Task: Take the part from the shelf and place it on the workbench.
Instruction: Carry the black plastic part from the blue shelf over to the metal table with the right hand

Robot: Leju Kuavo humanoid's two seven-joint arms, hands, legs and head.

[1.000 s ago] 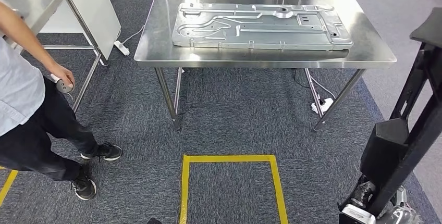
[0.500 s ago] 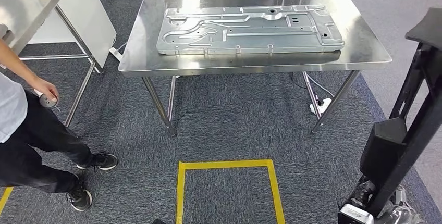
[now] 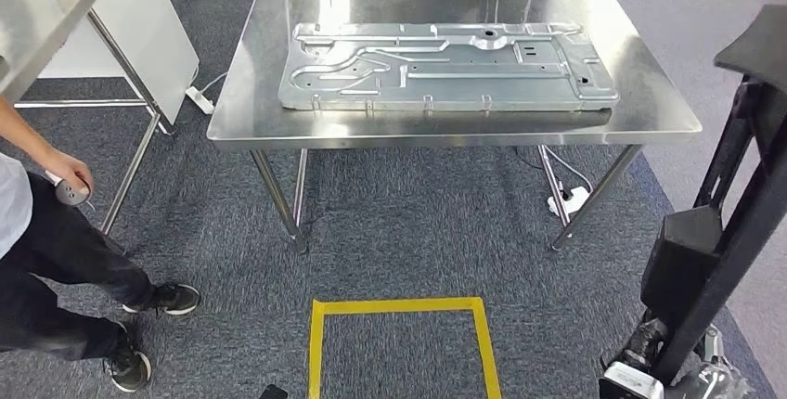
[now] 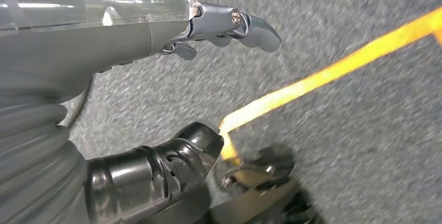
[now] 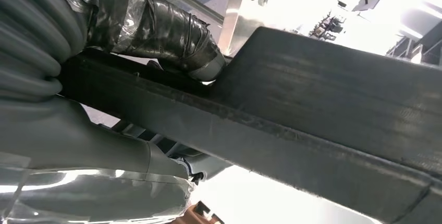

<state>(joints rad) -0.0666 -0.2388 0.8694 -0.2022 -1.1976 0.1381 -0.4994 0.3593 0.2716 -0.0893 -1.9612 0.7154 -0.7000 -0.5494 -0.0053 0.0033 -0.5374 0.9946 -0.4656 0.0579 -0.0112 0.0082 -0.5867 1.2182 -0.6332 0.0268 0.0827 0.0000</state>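
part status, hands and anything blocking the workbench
Right hand grips the black part. Left hand open, low over the carpet. Part not yet on the workbench; big metal panel covers much of its top. Person standing at left.

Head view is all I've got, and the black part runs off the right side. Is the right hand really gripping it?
Observer: Yes. In the right wrist view the right hand grips the black part, with its taped thumb pressed against one face.
Operator: And the left hand?
Observer: The left hand holds nothing, and its fingers are apart from the thumb.
Operator: What's below it?
Observer: Grey carpet, with a strip of yellow tape running across it.
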